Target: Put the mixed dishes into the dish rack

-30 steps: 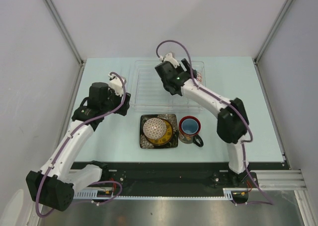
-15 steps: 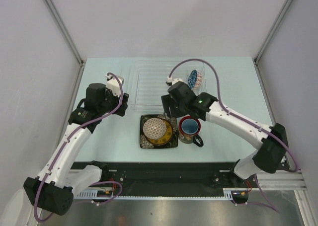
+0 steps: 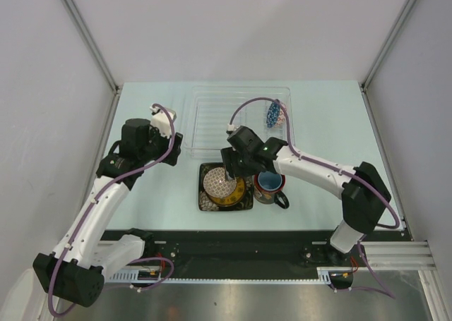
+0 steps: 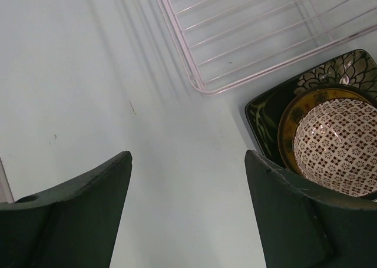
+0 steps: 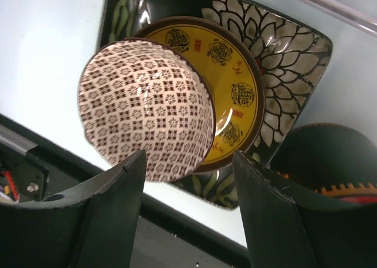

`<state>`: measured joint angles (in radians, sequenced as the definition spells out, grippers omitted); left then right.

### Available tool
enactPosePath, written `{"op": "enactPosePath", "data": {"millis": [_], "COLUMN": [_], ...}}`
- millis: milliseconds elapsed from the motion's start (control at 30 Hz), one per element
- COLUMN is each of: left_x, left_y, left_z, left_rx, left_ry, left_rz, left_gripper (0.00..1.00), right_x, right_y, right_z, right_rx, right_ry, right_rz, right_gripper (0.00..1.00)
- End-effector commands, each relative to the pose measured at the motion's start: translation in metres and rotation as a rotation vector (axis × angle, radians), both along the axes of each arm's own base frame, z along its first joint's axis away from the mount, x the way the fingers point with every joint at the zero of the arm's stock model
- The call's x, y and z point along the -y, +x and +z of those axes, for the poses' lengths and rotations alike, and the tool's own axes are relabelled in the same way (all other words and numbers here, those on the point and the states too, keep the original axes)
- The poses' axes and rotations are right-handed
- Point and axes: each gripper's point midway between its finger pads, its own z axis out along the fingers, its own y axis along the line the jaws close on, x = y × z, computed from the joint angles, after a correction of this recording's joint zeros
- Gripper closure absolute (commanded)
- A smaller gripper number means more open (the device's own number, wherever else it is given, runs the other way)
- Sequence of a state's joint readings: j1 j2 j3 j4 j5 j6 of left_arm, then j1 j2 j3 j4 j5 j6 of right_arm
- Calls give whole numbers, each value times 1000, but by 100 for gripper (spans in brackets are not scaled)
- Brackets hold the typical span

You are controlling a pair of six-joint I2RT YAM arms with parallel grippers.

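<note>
Overhead and wrist views of a pale desk with two robot arms. The clear plastic dish rack lies at the far middle of the desk, and a blue-and-white patterned bowl already stands on edge near the rack's right wall. Just in front of the rack's near wall sits a stack. A dark square plate is at the bottom, a small yellow plate rests on it, and a brown-and-white patterned bowl sits upright on top. A red-rimmed mug stands just beside the stack, also in front of the rack. The right pincer hovers over the brown-and-white bowl, spread wide and holding nothing, with one finger to each side of its rim. The left pincer is likewise spread and empty, above bare desk off the rack's near left corner. The step in hand appears to be lifting the brown-and-white bowl off the stack. Done well, the right pincer would descend centred and close low near the rim, since the glossy dome could squirt upward out of a high grip. It would then rise straight, so the yellow plate is not dragged, before carrying the bowl over the rack's near wall.
</note>
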<state>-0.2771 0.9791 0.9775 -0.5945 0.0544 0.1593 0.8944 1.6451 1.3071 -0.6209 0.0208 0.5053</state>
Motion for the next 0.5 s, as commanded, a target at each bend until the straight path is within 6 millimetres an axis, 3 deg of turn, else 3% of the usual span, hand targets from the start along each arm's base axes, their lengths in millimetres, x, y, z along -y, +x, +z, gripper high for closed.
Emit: {"op": "enactPosePath", "data": {"millis": [0, 467], "left_x": [-3, -2], "left_y": [3, 3], "left_z": [20, 15], "left_rx": [61, 53], "left_ry": [2, -2], "left_rz": [6, 4], "left_gripper": [17, 17], "right_x": [-8, -11], "right_y": [6, 24], "right_z": [-23, -68], "right_rx": [-11, -32], "right_ry": [-4, -21], "right_rz": [-12, -50], "right_gripper": [35, 43]}}
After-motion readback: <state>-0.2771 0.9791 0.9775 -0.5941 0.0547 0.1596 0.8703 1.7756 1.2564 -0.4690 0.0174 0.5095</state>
